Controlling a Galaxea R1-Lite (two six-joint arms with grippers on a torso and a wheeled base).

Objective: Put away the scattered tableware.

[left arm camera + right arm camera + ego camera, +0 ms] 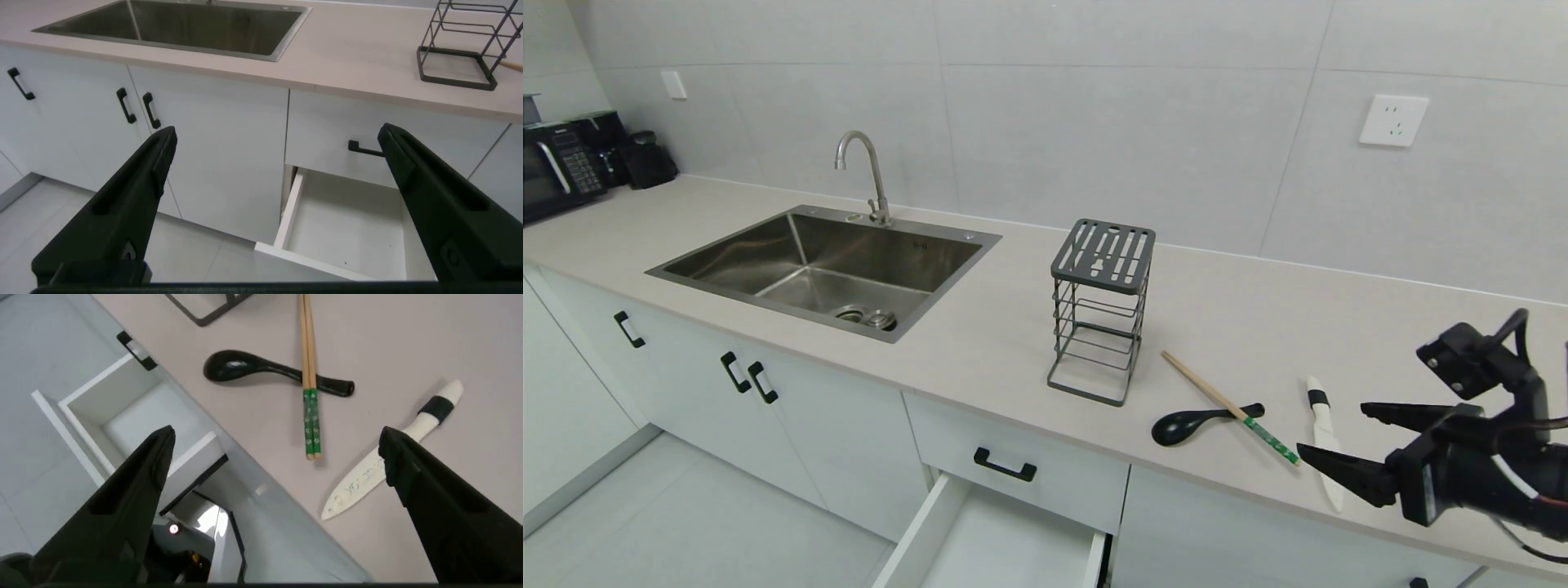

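Nearest, low at right: black right gripper [1331, 427], jaws spread wide, empty, hovering by the pale counter [1258, 327] edge near a white knife with black-banded handle [1321, 420]. From left: black left gripper [276, 131], likewise spread and empty, facing an open white drawer [923, 531]; dark wire rack [1101, 310]; glossy black spoon [1188, 423], handle under paired wooden chopsticks with green tips [1229, 406]; then the knife. Probably light, rigid, slippery; best pinched mid-handle, chopsticks together at mid-length.
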